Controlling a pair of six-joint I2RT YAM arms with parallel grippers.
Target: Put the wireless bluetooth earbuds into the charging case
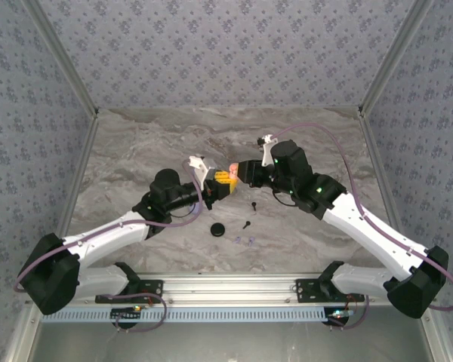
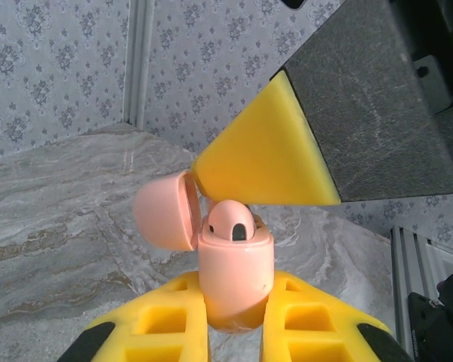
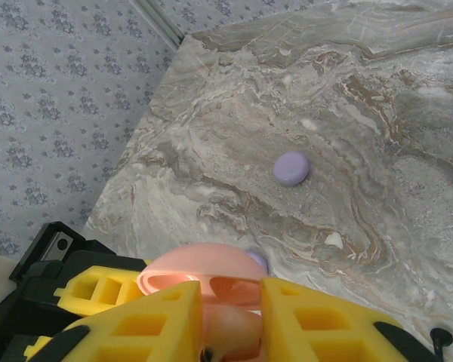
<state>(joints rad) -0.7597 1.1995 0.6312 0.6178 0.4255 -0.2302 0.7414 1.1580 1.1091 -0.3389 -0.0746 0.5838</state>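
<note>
In the left wrist view, my left gripper (image 2: 235,285) is shut on the body of a pale pink charging case (image 2: 236,264), held upright. Its lid (image 2: 164,211) is swung open to the left. A pink earbud (image 2: 230,221) sits in the case's well. My right gripper (image 3: 232,290) hovers right over it, jaws a little apart, with the earbud (image 3: 230,332) showing in the gap and the lid (image 3: 200,271) just beyond. One right finger (image 2: 268,154) lies across the top of the case. From above, both grippers (image 1: 225,183) (image 1: 240,172) meet mid-table.
A black round case (image 1: 217,229) lies in front of the grippers, with two black earbuds (image 1: 247,224) (image 1: 254,204) and small lilac earbuds (image 1: 244,241) close by. A lilac case (image 3: 291,168) rests further out on the marble table (image 3: 377,113).
</note>
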